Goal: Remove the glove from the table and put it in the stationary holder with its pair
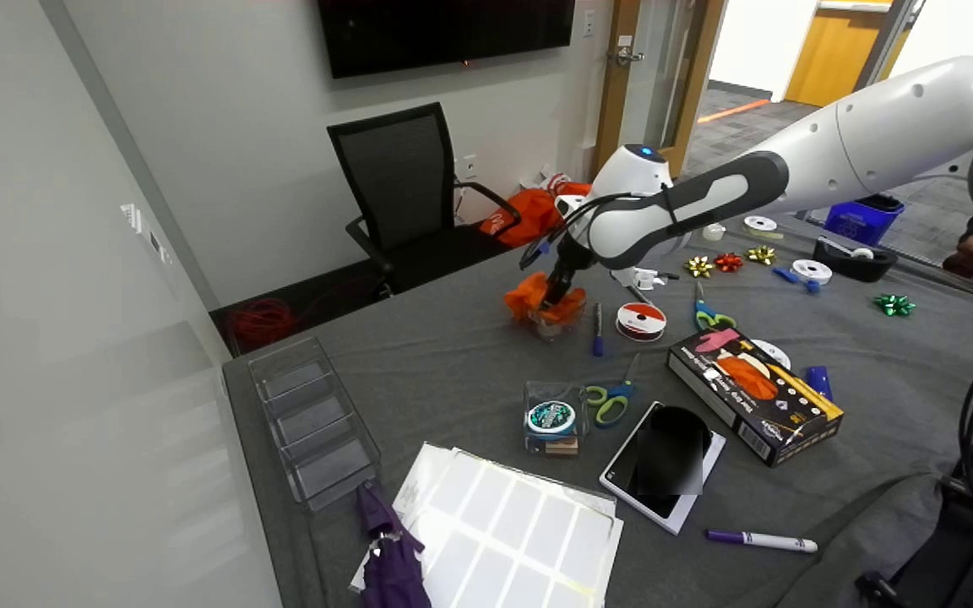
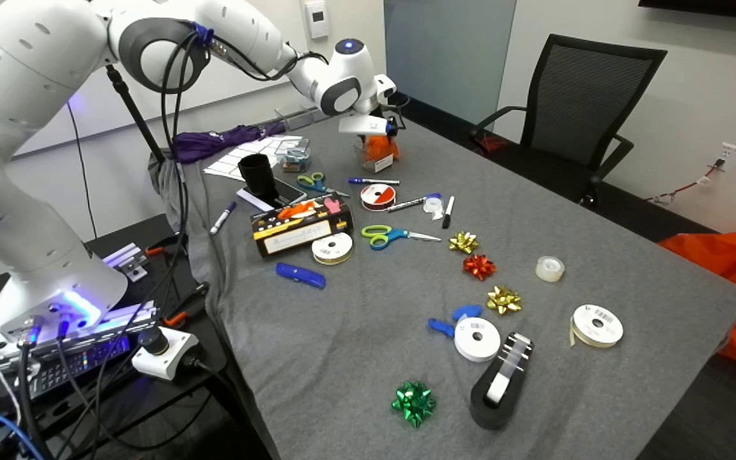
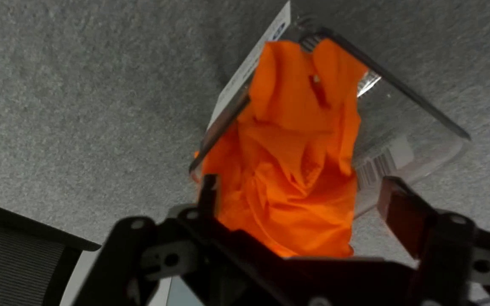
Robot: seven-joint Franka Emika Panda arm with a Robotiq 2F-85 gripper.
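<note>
While your gripper (image 3: 302, 199) hangs low over the clear holder (image 3: 419, 127), its jaws stand well spread, released, w/ the orange glove (image 3: 287, 110) btwn them. One finger (image 3: 208, 193) is touching or just beside the orange, can't tell which; the other finger's apart from it. Your glove's bunched in the holder, some of it sticking up past the rim; can't tell if it's 1 glove or 2. Holder's on the gray tabletop (image 1: 444, 363), near a blue-ended marker (image 1: 598, 329) & a red-and-white ribbon spool (image 1: 641, 321). Glove box (image 1: 752, 393) lies well apart, nearer your arm's base (image 2: 55, 300); its printed top faces up, incl. an orange glove pic.
</note>
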